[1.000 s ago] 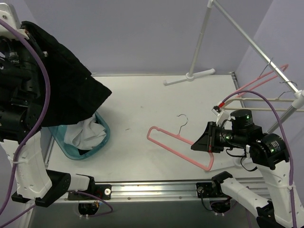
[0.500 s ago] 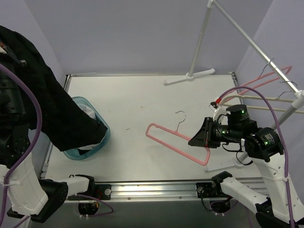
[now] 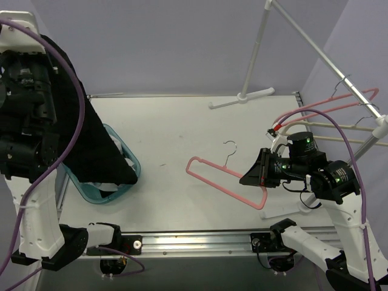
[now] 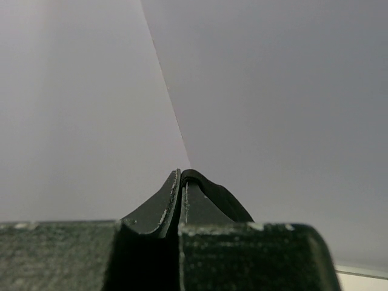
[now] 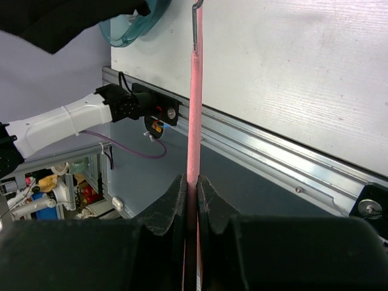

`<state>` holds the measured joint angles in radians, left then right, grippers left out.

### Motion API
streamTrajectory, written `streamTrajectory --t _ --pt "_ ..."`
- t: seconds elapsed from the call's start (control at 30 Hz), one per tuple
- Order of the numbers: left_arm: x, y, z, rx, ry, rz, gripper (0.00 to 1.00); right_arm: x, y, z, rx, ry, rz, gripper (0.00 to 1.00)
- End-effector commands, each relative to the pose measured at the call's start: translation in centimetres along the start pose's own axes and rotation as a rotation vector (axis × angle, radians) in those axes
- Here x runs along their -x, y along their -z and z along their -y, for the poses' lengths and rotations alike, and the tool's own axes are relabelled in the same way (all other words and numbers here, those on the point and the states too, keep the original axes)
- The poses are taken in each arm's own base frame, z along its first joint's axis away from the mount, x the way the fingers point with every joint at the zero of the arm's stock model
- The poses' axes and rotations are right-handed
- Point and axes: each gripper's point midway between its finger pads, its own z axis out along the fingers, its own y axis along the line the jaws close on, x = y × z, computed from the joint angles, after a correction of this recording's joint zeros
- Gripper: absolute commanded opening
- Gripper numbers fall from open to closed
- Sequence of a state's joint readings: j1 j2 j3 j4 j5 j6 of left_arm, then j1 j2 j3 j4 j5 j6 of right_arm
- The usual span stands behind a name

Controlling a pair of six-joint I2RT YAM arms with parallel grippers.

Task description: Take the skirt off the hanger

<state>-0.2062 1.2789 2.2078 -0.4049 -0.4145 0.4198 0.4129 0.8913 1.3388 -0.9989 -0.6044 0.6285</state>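
Note:
The black skirt (image 3: 91, 142) hangs free of the hanger from my raised left gripper (image 3: 50, 43) at the far left, its lower edge draped over the teal basket (image 3: 134, 165). In the left wrist view the gripper (image 4: 182, 179) is shut on a fold of the black skirt (image 4: 215, 195). The pink hanger (image 3: 217, 175) is bare and held tilted above the table by my right gripper (image 3: 260, 180), which is shut on its top bar. In the right wrist view the gripper (image 5: 191, 185) clamps the hanger's pink bar (image 5: 194, 103).
The basket holds white cloth (image 3: 126, 160). A white clothes rack (image 3: 256, 57) stands at the back right, with more hangers (image 3: 339, 100) on its rail at the right edge. A metal rail (image 3: 200, 240) runs along the near table edge.
My left arm has swung left and then back with the skirt, which now hangs narrower and straighter over the basket. My right gripper has shifted slightly left with the hanger.

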Motion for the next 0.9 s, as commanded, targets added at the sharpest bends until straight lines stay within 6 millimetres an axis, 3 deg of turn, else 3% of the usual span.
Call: streamTrajectory --t 0.0,0.1,0.3,0.57,0.77,0.87 --pt "1.3 -1.2 -0.4 0.042 -0.02 0.071 0.02 0.3 0.3 -0.5 0.012 0.017 0.02 0.0" --pt "0.5 -1.7 -0.4 0.059 -0.065 0.061 0.02 0.4 0.4 -0.6 0.011 0.01 0.021 0.0" --pt "1.2 -0.8 -2.5 0.135 -0.134 0.088 0.02 0.6 0.4 -0.7 0.004 0.015 0.018 0.0" --pt "0.5 -0.2 -4.3 0.206 -0.299 0.037 0.02 1.4 -0.1 -0.8 -0.001 0.018 0.024 0.0" --pt "2.4 1.0 -6.4 0.265 -0.395 0.064 0.02 1.8 0.2 -0.8 -0.026 0.049 0.005 0.0" --pt "2.9 0.8 -6.4 0.263 -0.41 0.079 0.02 1.9 -0.2 -0.7 -0.026 0.05 -0.002 0.0"
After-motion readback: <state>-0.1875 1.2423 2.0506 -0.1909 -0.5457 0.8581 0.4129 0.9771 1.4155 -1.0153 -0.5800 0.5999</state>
